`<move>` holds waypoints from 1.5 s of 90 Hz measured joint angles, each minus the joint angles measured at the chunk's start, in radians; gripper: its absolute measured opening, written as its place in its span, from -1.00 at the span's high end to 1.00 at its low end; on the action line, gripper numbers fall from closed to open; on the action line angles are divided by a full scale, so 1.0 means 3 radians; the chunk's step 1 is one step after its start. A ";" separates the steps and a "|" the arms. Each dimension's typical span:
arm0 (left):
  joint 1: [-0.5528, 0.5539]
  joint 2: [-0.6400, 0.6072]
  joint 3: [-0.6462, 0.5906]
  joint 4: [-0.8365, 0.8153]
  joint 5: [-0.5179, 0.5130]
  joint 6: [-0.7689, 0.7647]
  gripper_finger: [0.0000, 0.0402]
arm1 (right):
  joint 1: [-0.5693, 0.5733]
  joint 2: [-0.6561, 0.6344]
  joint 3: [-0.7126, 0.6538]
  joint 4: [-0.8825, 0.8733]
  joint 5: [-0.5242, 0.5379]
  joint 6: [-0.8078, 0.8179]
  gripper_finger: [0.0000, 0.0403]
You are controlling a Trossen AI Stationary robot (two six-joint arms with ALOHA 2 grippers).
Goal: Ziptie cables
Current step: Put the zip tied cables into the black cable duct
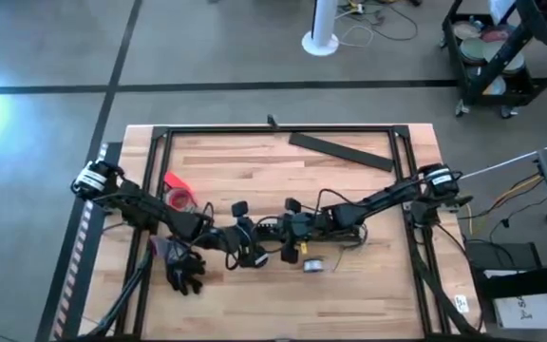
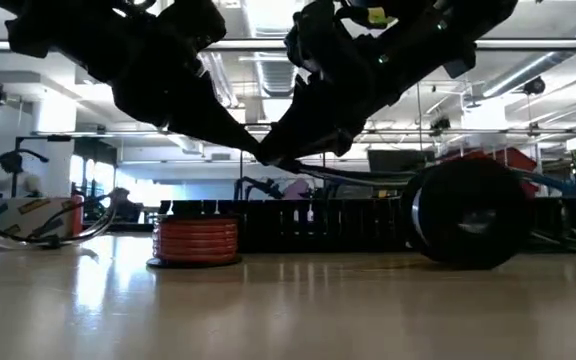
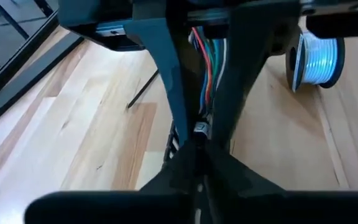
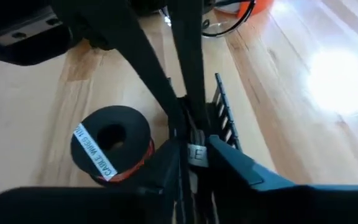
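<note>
My two grippers meet tip to tip over the middle of the table. The left gripper [image 1: 251, 243] comes from the left and the right gripper [image 1: 289, 231] from the right. Both are shut on a bundle of thin cables [image 2: 368, 177] held above the board. The bundle's red, green and white wires [image 3: 210, 68] show between the right arm's fingers in the left wrist view. Black wire loops [image 1: 348, 231] trail under the right arm. The ziptie is around the bundle, its thin black tail sticking out above the wood. My left gripper [image 3: 194, 157] pinches the cable bundle between its fingertips beside a small grey tag [image 3: 202, 129], slanting down from the table's left. The bundle is lifted clear of the table. The right arm's fingers hide part of the contact. My right gripper [image 4: 185, 160] pinches the same bundle at the grey tag [image 4: 194, 154], slanting down from the table's right, its tips against the left gripper's. The cables run back from the pinch toward the right, over the table [image 2: 398, 180].
A black comb-toothed duct [image 2: 308, 225] lies under the grippers. A red spool [image 1: 177, 196] stands at the left, and a black spool of pale wire [image 1: 312, 264] near the front. A flat black bar [image 1: 340, 150] lies at the back, and a dark glove-like object [image 1: 184, 272] at the front left.
</note>
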 joint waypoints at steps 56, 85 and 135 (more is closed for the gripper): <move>0.0013 -0.0501 -0.0005 -0.1489 0.0567 -0.0640 1.00 | 0.0421 -0.1445 -0.0084 -0.2706 0.0605 0.0363 0.06; 0.0005 -0.0476 -0.0005 -0.1752 0.0903 -0.0795 1.00 | 0.0587 -0.1647 -0.0525 -0.2779 0.0568 0.0529 0.14; 0.0003 -0.0488 -0.0001 -0.2517 0.1354 -0.1128 1.00 | 0.0283 -0.1584 -0.1069 -0.2755 0.0515 0.0440 0.10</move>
